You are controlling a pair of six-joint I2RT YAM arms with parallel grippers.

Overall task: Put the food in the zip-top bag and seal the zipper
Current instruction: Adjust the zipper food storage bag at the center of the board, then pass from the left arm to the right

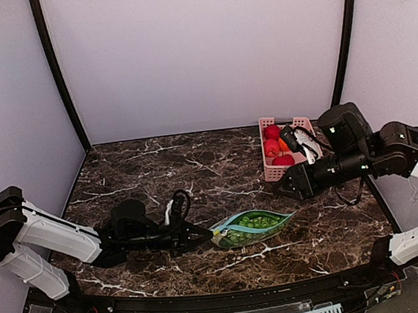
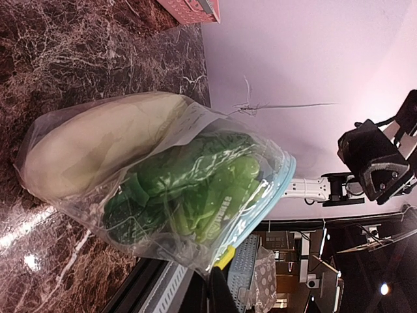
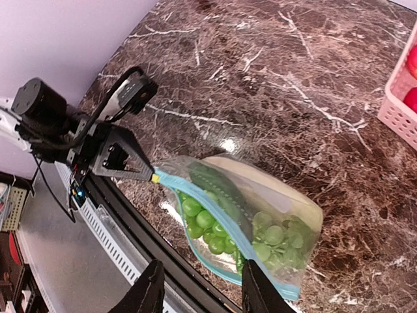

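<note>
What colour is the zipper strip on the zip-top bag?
The zipper is teal-blue, clearest in the right wrist view.

A clear, crinkly plastic zip-top bag (image 2: 195,120) lies on the dark marbled surface (image 2: 78,52) and fills the middle of the view. Inside it, a pale whitish-green elongated gourd (image 2: 91,150) sits toward 10 o'clock, touching a bunch of green toy grapes (image 2: 186,179) toward 5 o'clock. The thin teal-blue zipper strip (image 2: 285,179) curves along the bag's 3 o'clock edge. At 6 o'clock the left gripper (image 2: 219,277) has its dark fingers (image 2: 217,297) pressed together on the bag's lower corner, beside a small yellow piece (image 2: 225,257). A pink slatted basket (image 2: 189,10) shows at 12 o'clock.
</note>
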